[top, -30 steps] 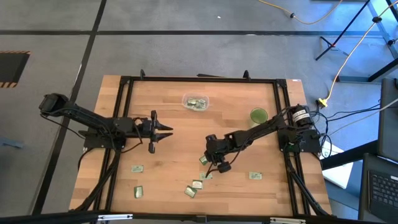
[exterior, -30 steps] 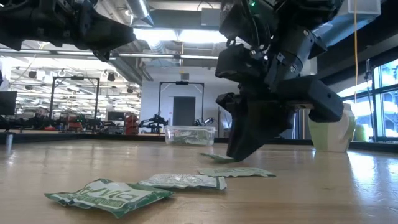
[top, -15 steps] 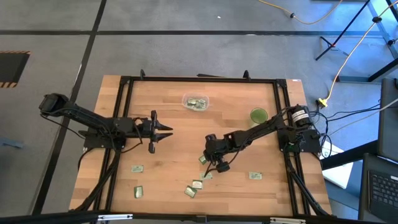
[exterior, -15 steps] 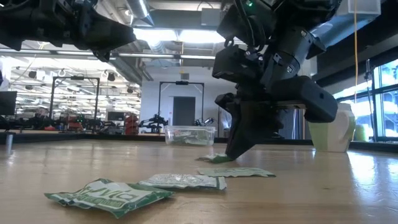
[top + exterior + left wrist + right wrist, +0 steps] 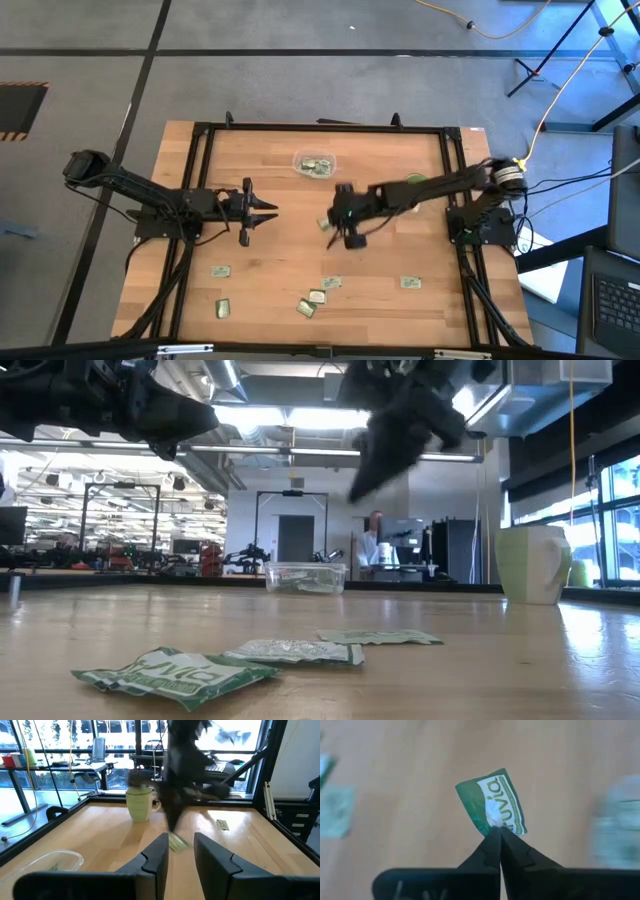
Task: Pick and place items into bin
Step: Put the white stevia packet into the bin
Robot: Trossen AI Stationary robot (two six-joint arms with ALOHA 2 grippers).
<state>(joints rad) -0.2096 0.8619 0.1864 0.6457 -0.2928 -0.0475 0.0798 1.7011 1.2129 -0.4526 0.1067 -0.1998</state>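
Observation:
My right gripper [image 5: 338, 226] [image 5: 499, 839] is shut on one green and white packet [image 5: 492, 802] [image 5: 325, 224], in the air over the middle of the table. In the low view it [image 5: 385, 450] is high above the wood. The clear bin [image 5: 315, 165] [image 5: 305, 577] stands toward the far edge with packets inside. Several more packets lie flat near the near edge [image 5: 219, 270] [image 5: 308, 308] [image 5: 410, 283] [image 5: 175, 672]. My left gripper [image 5: 268, 210] [image 5: 180, 852] waits open, left of centre, above the table. My right gripper pinches the packet by the middle of one short edge [image 5: 493, 821] between its two shut fingertips [image 5: 510, 847]. Only that edge is between the fingers. The packet is lifted clear of the table and sticks out past the fingertips.
A green round cup [image 5: 416, 185] [image 5: 530, 563] stands right of the bin, near the right arm. A black frame [image 5: 320, 128] runs around the table. Bare wood lies between my right gripper and the bin.
My right gripper has risen from the table near the loose packets and moved toward the far edge and the bin, blurred with speed. The packet it pinched has been lifted clear of the wood. The other packets have stayed in place.

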